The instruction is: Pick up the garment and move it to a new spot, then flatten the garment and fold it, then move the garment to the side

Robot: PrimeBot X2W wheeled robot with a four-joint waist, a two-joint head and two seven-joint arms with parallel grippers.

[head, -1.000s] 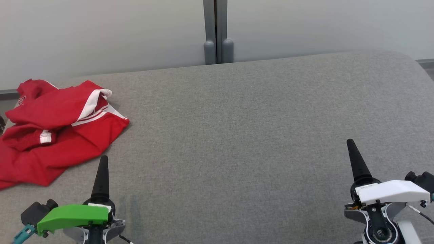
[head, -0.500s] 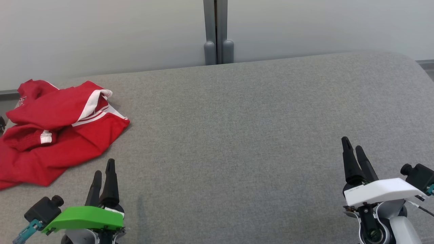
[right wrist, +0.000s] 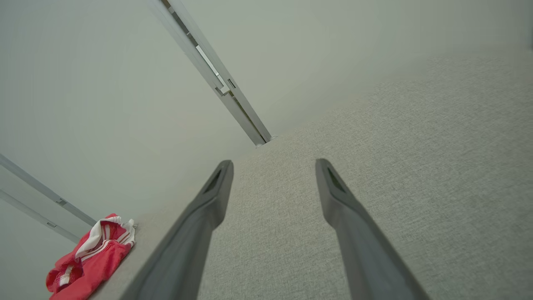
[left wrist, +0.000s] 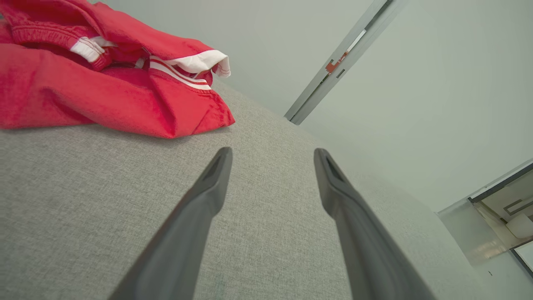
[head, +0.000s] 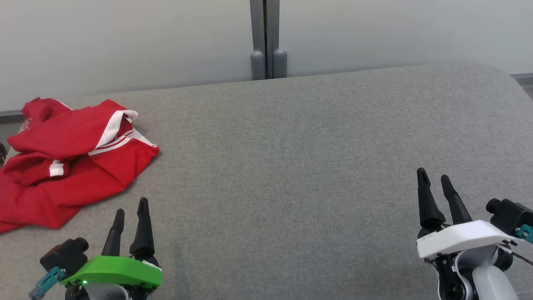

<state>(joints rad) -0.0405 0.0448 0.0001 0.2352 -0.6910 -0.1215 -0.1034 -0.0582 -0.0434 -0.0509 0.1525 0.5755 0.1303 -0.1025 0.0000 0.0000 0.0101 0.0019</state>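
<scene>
The garment point(head: 70, 162), red with white stripes and trim, lies crumpled at the far left corner of the cushion point(head: 291, 166). It reaches the cushion's left edge, and whether it hangs over that edge cannot be told. Its long axis runs on a slant, from the near left toward the far right, closer to the left-right line than to the near-far one. A pointed hem corner is its rightmost part and points right, toward the cushion's middle. Just behind that corner two thin white stripes run along the slant, and a white-banded opening stands turned up at the heap's far right. A smaller white band shows in a fold near the heap's centre. The left gripper point(head: 131, 205), under a green cover point(head: 112, 271), hovers by the near edge toward the left corner, near the garment's near side but apart from it. Its fingers point at the far edge, spread wide with nothing between them. The right gripper point(head: 433, 173), under a white cover point(head: 462, 237), hangs by the near right corner, well apart from the garment, its fingers likewise spread and empty. Behind the far edge stands a pale wall point(head: 125, 41) with a grey post point(head: 265, 37)
</scene>
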